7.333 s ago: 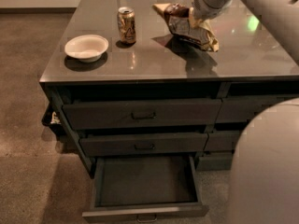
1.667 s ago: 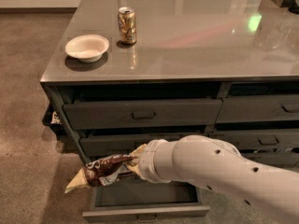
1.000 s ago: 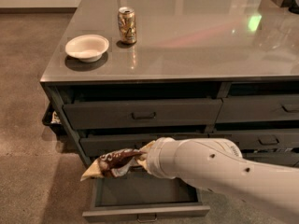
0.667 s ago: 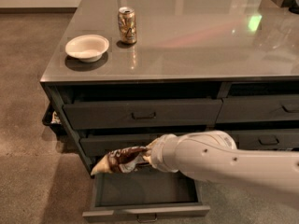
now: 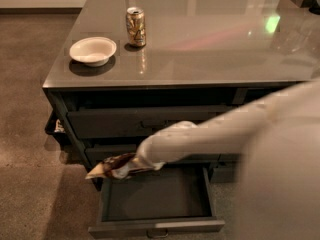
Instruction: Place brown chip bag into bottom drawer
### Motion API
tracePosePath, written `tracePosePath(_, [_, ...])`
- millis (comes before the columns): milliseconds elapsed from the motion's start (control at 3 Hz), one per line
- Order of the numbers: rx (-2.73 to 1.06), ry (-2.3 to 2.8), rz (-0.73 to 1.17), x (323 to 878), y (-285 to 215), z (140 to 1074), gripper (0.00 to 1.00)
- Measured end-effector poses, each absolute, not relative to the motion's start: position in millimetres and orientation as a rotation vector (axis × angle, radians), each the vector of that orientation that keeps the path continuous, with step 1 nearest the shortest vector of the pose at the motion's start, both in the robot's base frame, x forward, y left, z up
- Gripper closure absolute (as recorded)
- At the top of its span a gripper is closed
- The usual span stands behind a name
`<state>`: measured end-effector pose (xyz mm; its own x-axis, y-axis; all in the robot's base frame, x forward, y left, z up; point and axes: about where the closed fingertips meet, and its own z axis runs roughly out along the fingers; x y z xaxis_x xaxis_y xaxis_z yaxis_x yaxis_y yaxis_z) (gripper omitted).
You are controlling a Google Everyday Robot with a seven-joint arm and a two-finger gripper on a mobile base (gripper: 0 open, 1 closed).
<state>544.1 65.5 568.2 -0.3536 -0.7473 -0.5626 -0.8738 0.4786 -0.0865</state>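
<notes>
The brown chip bag [image 5: 114, 167] is held in my gripper [image 5: 139, 164] at the end of my white arm, which reaches in from the right. The bag lies roughly level, its tan end pointing left, just above the back left corner of the bottom drawer [image 5: 155, 224]. The drawer is pulled out wide and its dark interior shows nothing inside. The gripper is shut on the bag's right end, and the arm hides most of the fingers.
A gold-brown soda can [image 5: 136, 27] and a white bowl [image 5: 93, 50] stand on the grey cabinet top [image 5: 210, 49]. Two shallower drawers [image 5: 125, 124] above are closed. My arm fills the right side of the view. Brown floor lies to the left.
My arm has moved down and left, carrying the chip bag from the cabinet top to above the drawer's back left corner. The drawer, can and bowl have not moved.
</notes>
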Motion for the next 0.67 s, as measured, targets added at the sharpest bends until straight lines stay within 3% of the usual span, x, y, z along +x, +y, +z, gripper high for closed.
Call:
tracePosePath(333, [-1.451,2.203,0.387,555.8,127.3,517.4,1.00])
tracePosePath(667, [-1.516,2.216,0.422,556.7,148.8,479.0,1.00])
